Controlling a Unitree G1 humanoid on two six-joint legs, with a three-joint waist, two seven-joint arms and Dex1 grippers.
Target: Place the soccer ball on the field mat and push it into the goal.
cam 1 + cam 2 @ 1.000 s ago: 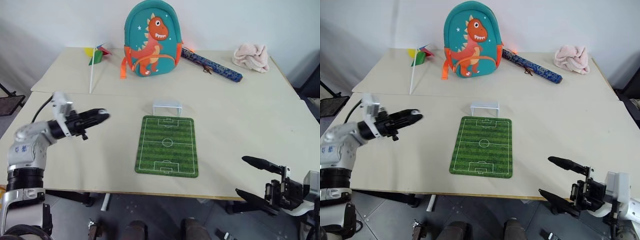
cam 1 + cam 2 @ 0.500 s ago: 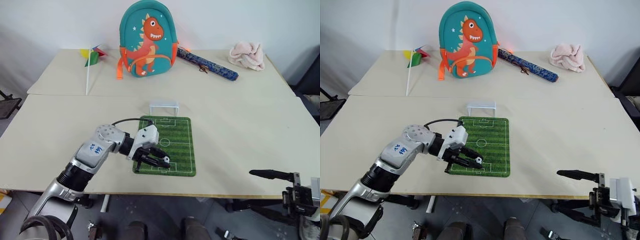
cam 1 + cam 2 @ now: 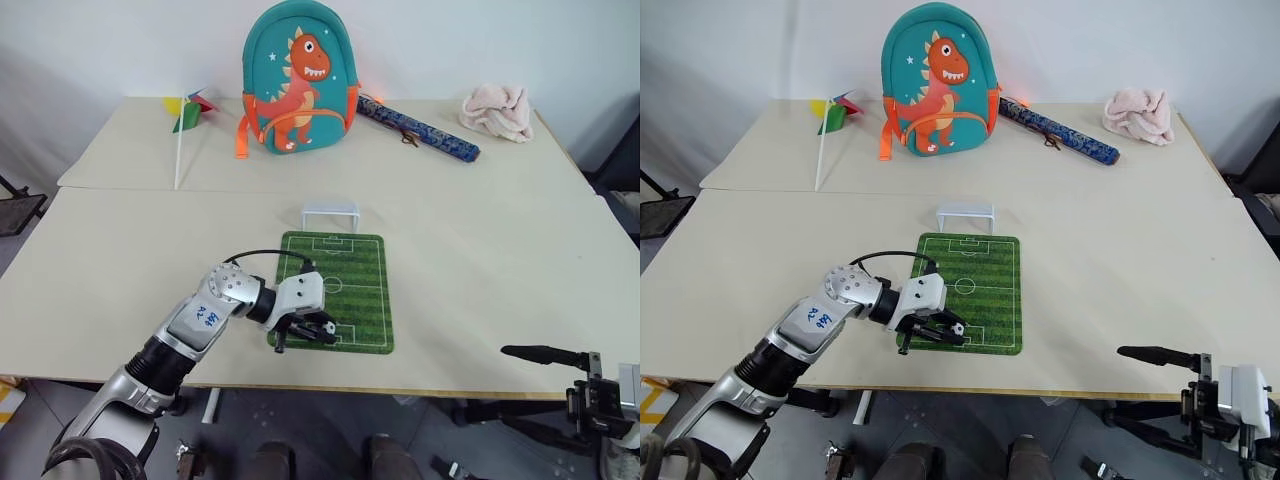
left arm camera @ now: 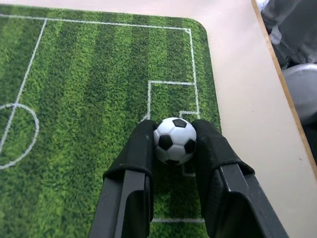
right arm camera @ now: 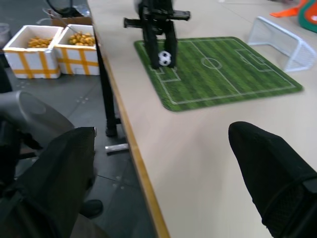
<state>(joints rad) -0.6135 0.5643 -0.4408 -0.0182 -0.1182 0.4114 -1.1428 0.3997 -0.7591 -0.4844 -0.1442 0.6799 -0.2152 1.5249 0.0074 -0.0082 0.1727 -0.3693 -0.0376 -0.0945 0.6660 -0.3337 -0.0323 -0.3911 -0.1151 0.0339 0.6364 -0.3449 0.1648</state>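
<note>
Over the near end of the field mat (image 3: 336, 290), the left pincer (image 4: 173, 148) pinches the soccer ball (image 4: 174, 141) between its two fingers, above the penalty-box lines, as the left wrist view makes clear. The right pincer (image 5: 163, 158) hangs wide open and empty off the counter's (image 3: 480, 270) near edge. The goal (image 3: 331, 215) stands at the mat's far end, with a dinosaur backpack (image 3: 298, 77), pinwheel (image 3: 190, 110), blue roll (image 3: 420, 128) and pink cloth (image 3: 497, 110) beyond.

Bright, even light; soft shadows.
</note>
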